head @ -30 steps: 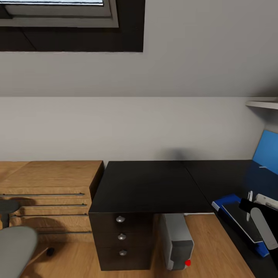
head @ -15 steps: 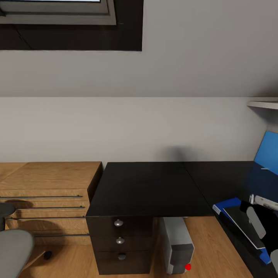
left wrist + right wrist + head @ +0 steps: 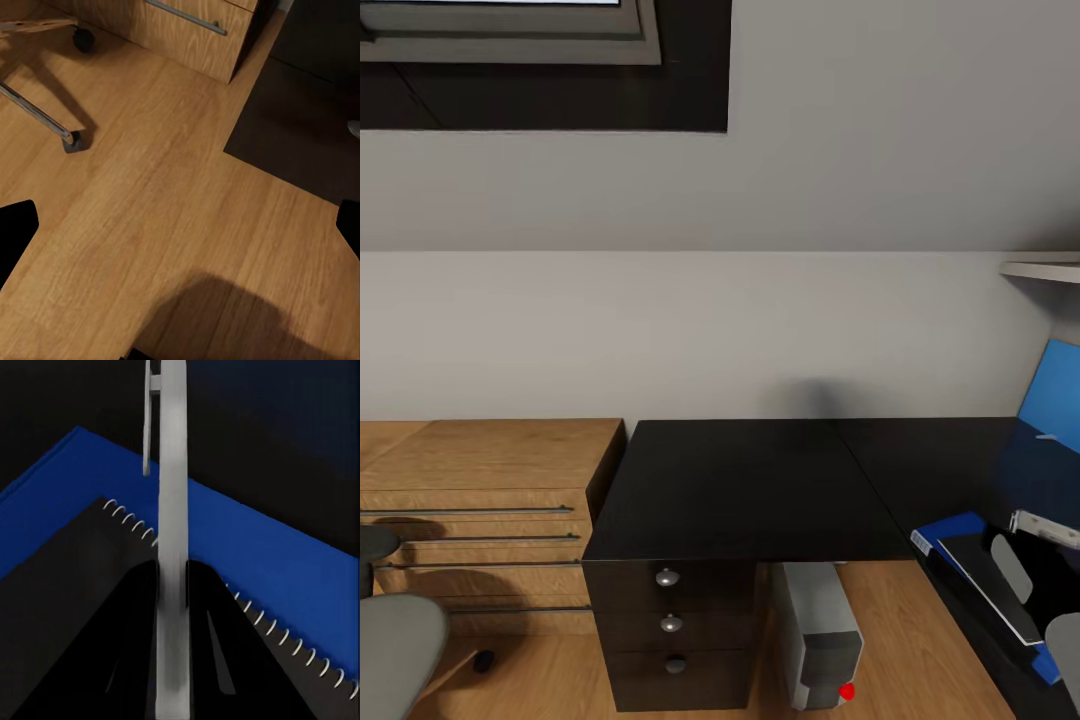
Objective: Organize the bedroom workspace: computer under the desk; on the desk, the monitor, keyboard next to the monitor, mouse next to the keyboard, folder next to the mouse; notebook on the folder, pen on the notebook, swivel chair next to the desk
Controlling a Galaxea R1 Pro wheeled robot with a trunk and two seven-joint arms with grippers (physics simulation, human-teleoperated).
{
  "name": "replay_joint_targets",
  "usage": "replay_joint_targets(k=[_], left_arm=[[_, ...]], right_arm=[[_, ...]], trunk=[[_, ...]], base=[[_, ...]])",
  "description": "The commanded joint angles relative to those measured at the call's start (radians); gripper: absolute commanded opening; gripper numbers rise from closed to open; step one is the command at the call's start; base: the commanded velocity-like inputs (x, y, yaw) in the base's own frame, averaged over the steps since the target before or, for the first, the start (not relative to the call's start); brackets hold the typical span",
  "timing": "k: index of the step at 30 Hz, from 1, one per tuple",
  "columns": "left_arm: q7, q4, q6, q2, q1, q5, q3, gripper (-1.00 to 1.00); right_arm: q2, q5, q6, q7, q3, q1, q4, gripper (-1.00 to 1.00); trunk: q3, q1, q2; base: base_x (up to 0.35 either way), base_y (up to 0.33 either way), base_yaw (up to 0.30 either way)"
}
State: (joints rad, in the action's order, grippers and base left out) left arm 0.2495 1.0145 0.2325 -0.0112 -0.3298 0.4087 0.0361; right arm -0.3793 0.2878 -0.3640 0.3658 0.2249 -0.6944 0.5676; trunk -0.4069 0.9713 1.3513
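The pen (image 3: 171, 510), a pale stick with a clip, is pinched between the black fingers of my right gripper (image 3: 171, 585), which is shut on it. Just beneath lie the dark grey spiral-bound notebook (image 3: 67, 607) and the blue folder (image 3: 262, 562). In the head view the notebook (image 3: 980, 572) rests on the folder (image 3: 945, 528) on the black desk (image 3: 745, 485), with my right gripper (image 3: 1032, 600) over them at the right edge. The computer (image 3: 818, 630) stands under the desk. The swivel chair (image 3: 395, 640) is at the lower left. My left gripper (image 3: 180, 225) hangs open over bare floor.
A dark three-drawer unit (image 3: 672, 625) sits under the desk's left end, beside a low wooden cabinet (image 3: 480, 500). A blue panel (image 3: 1050, 395) stands at the desk's far right. The chair's metal legs and castors (image 3: 73, 141) lie on the wooden floor (image 3: 187, 225).
The head camera shifted slightly early on. My right gripper has sunk down and to the right over the notebook, taking the pen with it.
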Motion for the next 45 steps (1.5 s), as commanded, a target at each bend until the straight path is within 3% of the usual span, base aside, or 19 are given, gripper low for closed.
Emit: replay_joint_targets(k=[1,5,18,19,36,41,44,45], left_arm=[[0.005,0.001,0.004,-0.001,0.0,0.007,0.004,1.0],[0.005,0.001,0.004,0.0,0.0,0.006,0.004,1.0],[0.005,0.001,0.004,-0.001,0.0,0.007,0.004,1.0],[0.005,0.001,0.004,-0.001,0.0,0.007,0.004,1.0],[0.005,0.001,0.004,-0.001,0.0,0.007,0.004,1.0],[0.004,0.001,0.004,-0.001,0.0,0.007,0.005,1.0],[0.004,0.001,0.003,-0.001,0.0,0.007,0.005,1.0],[0.004,0.001,0.003,-0.001,0.0,0.007,0.005,1.0]], right_arm=[[0.0,-0.007,0.011,0.004,0.0,-0.012,-0.023,-1.0],[0.0,-0.035,0.033,0.004,0.0,-0.029,-0.06,-1.0],[0.0,-0.041,0.038,0.004,0.001,-0.033,-0.067,-1.0],[0.0,-0.041,0.038,0.004,0.001,-0.033,-0.067,1.0],[0.0,-0.039,0.036,-0.025,0.001,-0.033,-0.053,1.0],[0.005,-0.033,-0.016,-0.041,0.004,-0.031,0.13,1.0],[0.02,-0.022,-0.116,-0.042,0.005,-0.022,0.263,1.0],[0.036,-0.015,-0.173,-0.042,0.005,-0.01,0.338,1.0]], trunk=[[-0.001,0.0,0.001],[-0.001,0.0,0.001],[-0.001,0.0,0.001],[-0.001,0.0,0.001],[-0.001,0.0,0.001],[-0.001,0.0,0.001],[-0.001,0.0,0.001],[-0.001,0.0,0.001]], base=[[0.0,0.0,0.0],[0.0,0.0,0.0],[0.0,0.0,0.0],[0.0,0.0,0.0],[0.0,0.0,0.0],[0.0,0.0,0.0],[0.0,0.0,0.0],[0.0,0.0,0.0]])
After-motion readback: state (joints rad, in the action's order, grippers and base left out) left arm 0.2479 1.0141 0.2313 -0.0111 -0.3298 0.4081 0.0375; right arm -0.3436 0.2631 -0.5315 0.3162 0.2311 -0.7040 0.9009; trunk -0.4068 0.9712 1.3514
